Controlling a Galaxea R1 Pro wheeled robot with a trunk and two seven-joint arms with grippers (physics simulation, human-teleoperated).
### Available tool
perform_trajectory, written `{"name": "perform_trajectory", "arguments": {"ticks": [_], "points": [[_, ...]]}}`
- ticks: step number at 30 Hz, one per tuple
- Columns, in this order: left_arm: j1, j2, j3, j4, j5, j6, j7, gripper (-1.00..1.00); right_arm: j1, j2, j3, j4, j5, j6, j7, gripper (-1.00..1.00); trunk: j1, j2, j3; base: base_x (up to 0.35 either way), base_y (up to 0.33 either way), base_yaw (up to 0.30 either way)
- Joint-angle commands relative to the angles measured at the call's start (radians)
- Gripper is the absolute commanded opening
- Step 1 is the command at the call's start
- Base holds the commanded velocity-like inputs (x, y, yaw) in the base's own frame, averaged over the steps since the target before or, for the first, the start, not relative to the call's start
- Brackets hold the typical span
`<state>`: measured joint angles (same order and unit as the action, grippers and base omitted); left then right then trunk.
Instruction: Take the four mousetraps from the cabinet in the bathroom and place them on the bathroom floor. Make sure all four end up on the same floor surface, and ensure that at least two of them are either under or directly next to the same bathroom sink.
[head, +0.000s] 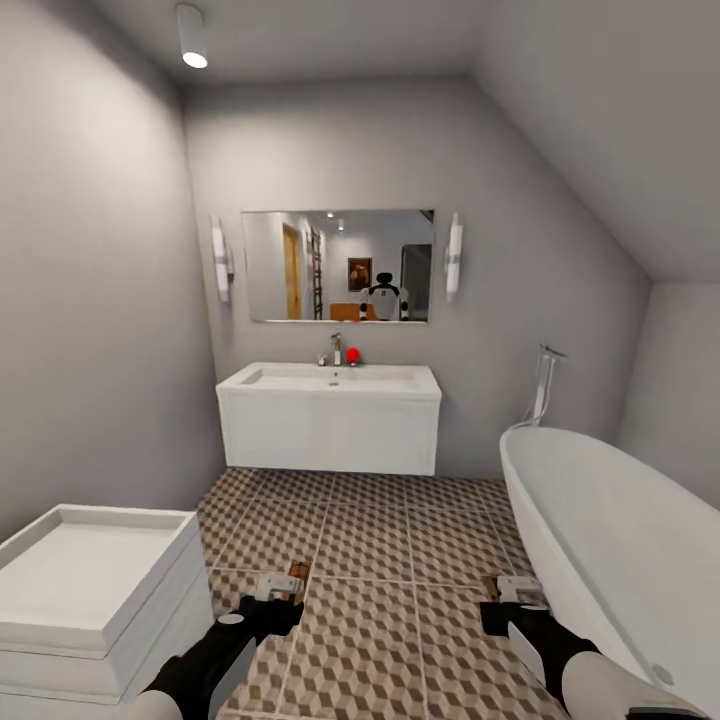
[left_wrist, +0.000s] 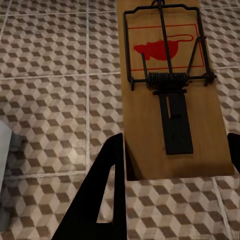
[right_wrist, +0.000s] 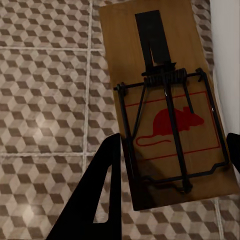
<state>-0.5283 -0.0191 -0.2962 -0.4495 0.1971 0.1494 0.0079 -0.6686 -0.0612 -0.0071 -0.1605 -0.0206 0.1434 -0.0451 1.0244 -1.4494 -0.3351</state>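
Each pincer, left (left_wrist: 175, 160) and right (right_wrist: 172, 165), is clamped across a mousetrap (left_wrist: 170, 90) (right_wrist: 167, 100), gripping the stiff, light board by its long edges, clear of the wire. Ahead lies open bathroom floor (head: 380, 530) up to the sink (head: 330, 415); the bathtub (head: 610, 540) crowds the right pincer.

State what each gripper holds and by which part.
Left gripper grips a mousetrap by its plain end; right gripper grips another mousetrap across its red-mouse end.

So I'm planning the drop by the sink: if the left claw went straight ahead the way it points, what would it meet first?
Probably the tiled bathroom floor: the left claw, holding a mousetrap, points down at bare tiles, though depth is unclear.
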Motion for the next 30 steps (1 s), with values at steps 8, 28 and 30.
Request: {"name": "perform_trajectory", "arguments": {"ticks": [8,28,30], "points": [[-0.001,0.003,-0.004,-0.002,0.008,0.006,0.003,-1.0,0.0,0.0,-0.001,-0.002,-0.004,0.005,-0.001,-1.0,0.001,-0.001,-0.001,0.326,0.073,0.0],[-0.001,0.004,-0.003,-0.002,0.008,0.007,0.003,-1.0,0.0,0.0,-0.001,-0.002,-0.004,0.005,0.0,-1.0,0.001,-0.001,-0.001,0.326,0.109,0.0],[-0.001,0.004,-0.003,-0.002,0.008,0.006,0.003,-1.0,0.0,0.001,-0.001,-0.002,-0.004,0.005,0.0,-1.0,0.001,-0.001,-0.001,0.327,0.09,0.0]]}}
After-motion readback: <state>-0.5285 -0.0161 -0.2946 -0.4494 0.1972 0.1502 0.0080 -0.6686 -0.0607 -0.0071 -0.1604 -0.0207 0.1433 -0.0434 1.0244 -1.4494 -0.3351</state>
